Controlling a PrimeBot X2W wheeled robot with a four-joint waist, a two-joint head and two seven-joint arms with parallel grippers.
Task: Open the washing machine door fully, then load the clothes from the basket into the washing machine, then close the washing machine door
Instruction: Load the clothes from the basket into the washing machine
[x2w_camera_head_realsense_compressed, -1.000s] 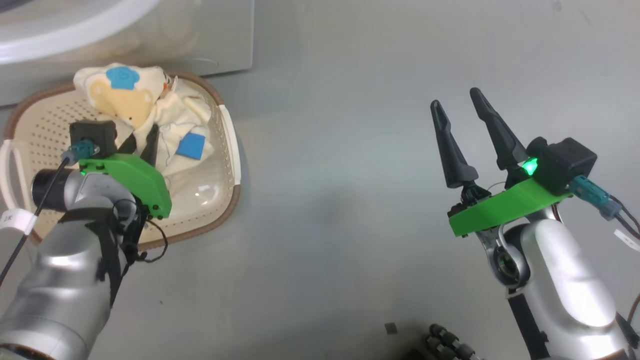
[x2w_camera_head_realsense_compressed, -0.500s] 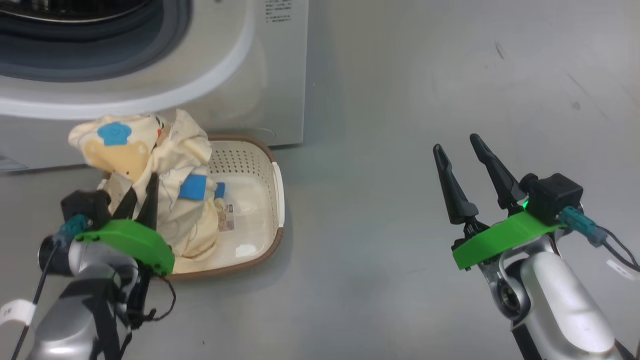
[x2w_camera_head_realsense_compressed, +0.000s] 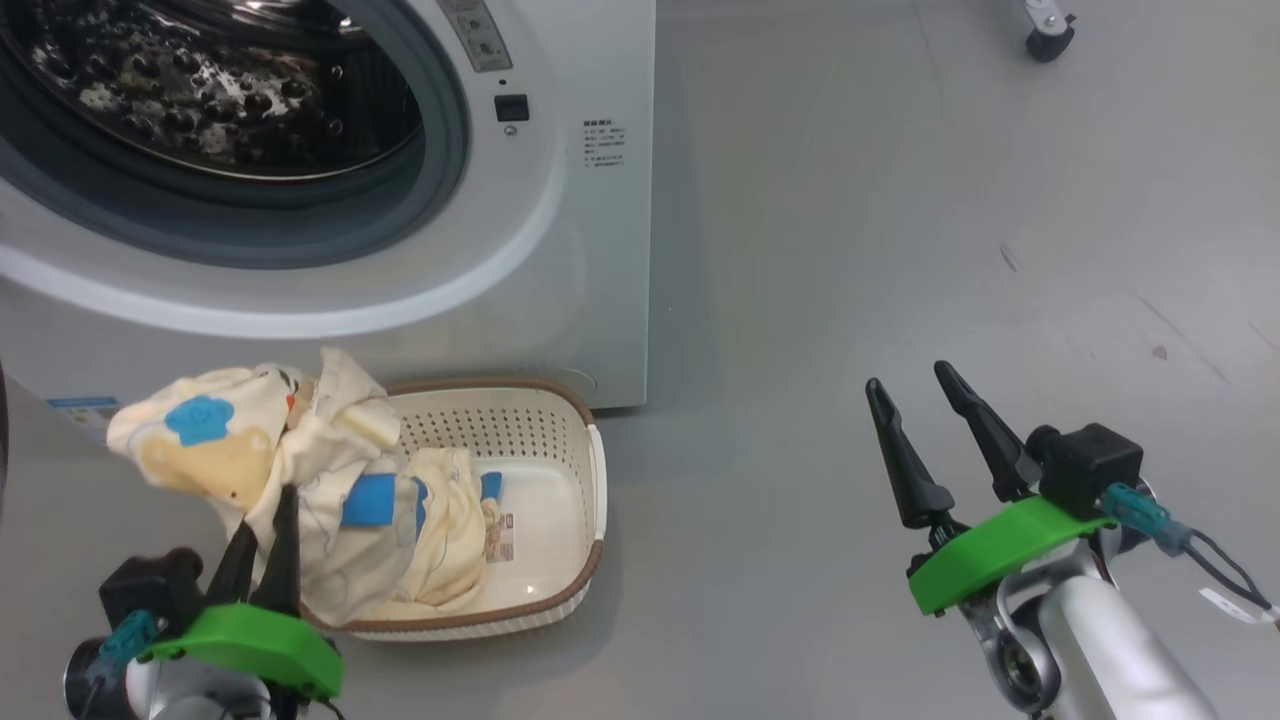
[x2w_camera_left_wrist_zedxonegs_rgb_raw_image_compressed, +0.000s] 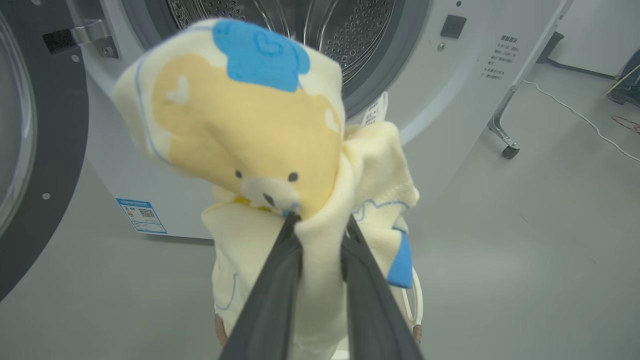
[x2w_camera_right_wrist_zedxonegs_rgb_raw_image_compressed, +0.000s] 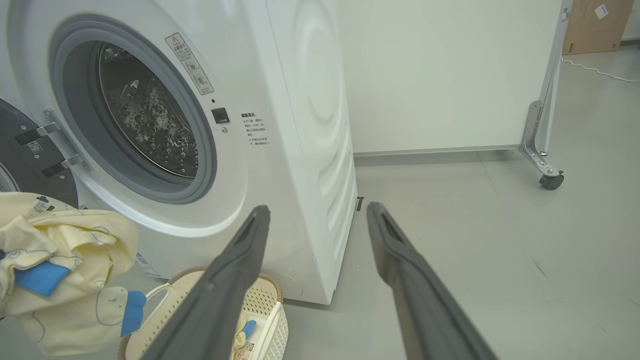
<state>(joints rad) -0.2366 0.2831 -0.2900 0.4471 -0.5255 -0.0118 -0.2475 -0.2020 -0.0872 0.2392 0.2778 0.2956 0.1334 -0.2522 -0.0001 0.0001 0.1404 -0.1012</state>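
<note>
Hanging over the basket (x2w_camera_head_realsense_compressed: 592, 492), clothes (x2w_camera_left_wrist_zedxonegs_rgb_raw_image_compressed: 250, 130) are gripped by the left claw (x2w_camera_left_wrist_zedxonegs_rgb_raw_image_compressed: 321, 222). Right claw (x2w_camera_head_realsense_compressed: 908, 378) is held spread, empty.

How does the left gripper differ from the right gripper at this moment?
The left gripper is shut on the clothes; the right gripper holds nothing. The left gripper's fingers stand close together; the right gripper's stand wide apart. Both have two long dark fingers.
</note>
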